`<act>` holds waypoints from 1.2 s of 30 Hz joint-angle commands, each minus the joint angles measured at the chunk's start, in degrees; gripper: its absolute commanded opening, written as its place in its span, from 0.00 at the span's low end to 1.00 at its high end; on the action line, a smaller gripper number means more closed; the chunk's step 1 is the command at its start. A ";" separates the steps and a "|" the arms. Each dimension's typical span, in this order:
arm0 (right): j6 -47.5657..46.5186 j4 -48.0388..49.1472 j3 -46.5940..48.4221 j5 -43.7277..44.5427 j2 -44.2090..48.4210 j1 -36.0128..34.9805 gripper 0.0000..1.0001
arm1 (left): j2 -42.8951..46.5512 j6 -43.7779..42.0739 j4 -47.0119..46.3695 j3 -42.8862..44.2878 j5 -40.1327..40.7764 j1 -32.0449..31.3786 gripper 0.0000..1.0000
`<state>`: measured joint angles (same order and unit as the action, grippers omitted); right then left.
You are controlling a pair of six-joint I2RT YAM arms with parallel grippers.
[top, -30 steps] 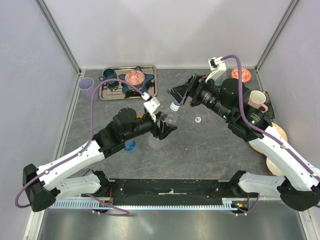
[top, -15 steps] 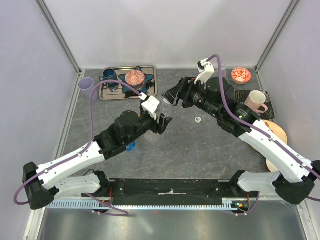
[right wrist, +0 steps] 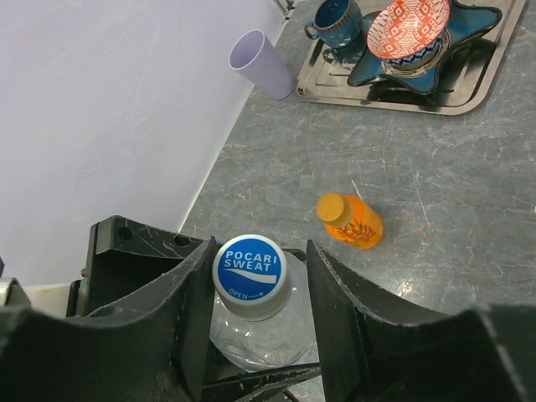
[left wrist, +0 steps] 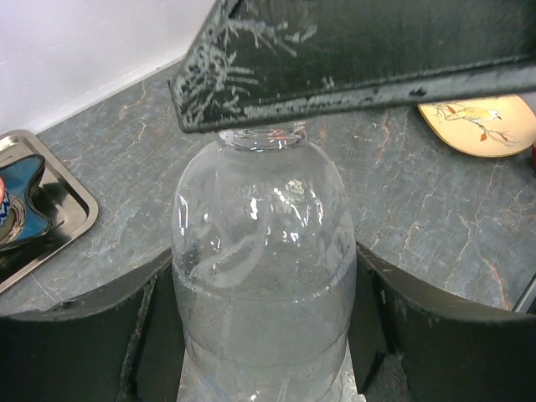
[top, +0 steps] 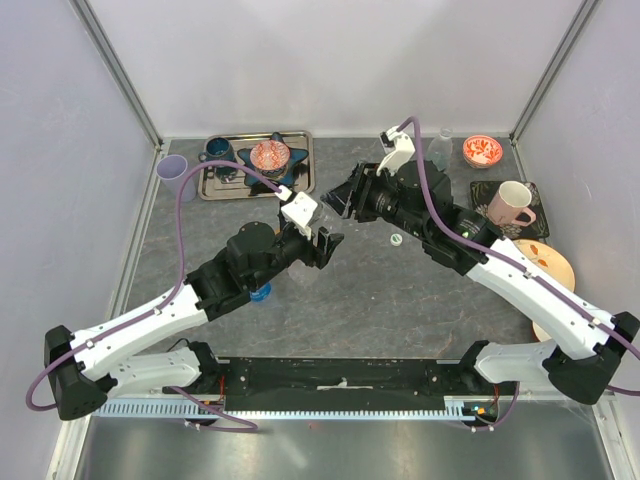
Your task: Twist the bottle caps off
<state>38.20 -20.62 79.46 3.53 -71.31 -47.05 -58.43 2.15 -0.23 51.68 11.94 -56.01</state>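
my left gripper [left wrist: 264, 335] was clamped on the clear bottle [left wrist: 264, 243], one finger pressed against each side of its body, the neck pointing away from my wrist. my right gripper [right wrist: 258, 251] sat over the top of that bottle, its fingers drawn in narrow on either side of the blue and white cap [right wrist: 249, 275]. that cap was on the neck and read pocari sweat. the fingers stood very close to its rim, but i could not tell whether they pressed it or only flanked it. from my left wrist the cap was hidden behind the dark underside of a right finger. lower down, on the grey table [top: 380, 300], sat an orange bottle [right wrist: 356, 226] with its orange cap [right wrist: 332, 207] on. a small white cap [top: 396, 239] lay loose just beside my right arm, and a blue cap [top: 260, 292] showed at the edge of my left arm, partly hidden. farther back on the left was a metal tray [top: 303, 140] carrying a blue mug [top: 215, 152] and a patterned red bowl [top: 270, 155] in a star-shaped dish [top: 262, 178], with a purple cup [top: 173, 175] beside the tray. far right were a pale mug [top: 513, 205], a bird plate [top: 548, 265] and a second red bowl [top: 483, 150].
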 commanded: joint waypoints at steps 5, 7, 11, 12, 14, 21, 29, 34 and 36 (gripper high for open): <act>1.09 3.92 -1.76 2.09 1.96 -0.50 0.66 | 0.95 -1.98 -3.90 -0.18 0.45 -0.42 0.49; 1.09 4.01 -1.68 2.80 2.31 -0.59 0.66 | 0.95 -1.80 -3.81 -0.26 0.27 -0.42 0.49; 1.00 4.89 -2.20 3.76 2.93 -0.59 0.66 | 0.69 -1.80 -3.64 -0.35 0.10 -0.42 0.49; 1.00 4.98 -2.38 3.94 3.10 -0.59 0.65 | 0.69 -1.71 -3.64 -0.44 0.10 -0.42 0.49; 1.01 5.24 -2.56 3.94 3.28 -0.59 0.63 | 0.69 -1.63 -3.64 -0.53 -0.08 -0.42 0.49; 1.09 5.68 -3.79 2.45 3.02 -0.59 0.49 | 0.60 -1.54 -3.72 -0.44 0.01 -0.42 0.49; 1.01 6.03 -4.75 1.57 3.19 -0.59 0.30 | 0.52 -1.45 -3.64 -0.26 -0.08 -0.42 0.49; -0.48 6.82 -5.63 -0.53 4.07 -0.59 0.00 | 1.30 -1.27 -3.90 -0.35 -2.88 -0.42 0.47; -3.12 7.52 -6.60 -2.55 5.12 -0.59 0.00 | 2.62 -0.93 -4.25 -0.44 -8.82 -0.42 0.45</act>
<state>37.23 -15.77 74.32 4.99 -68.14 -47.35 -58.33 2.17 0.14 51.11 10.85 -56.01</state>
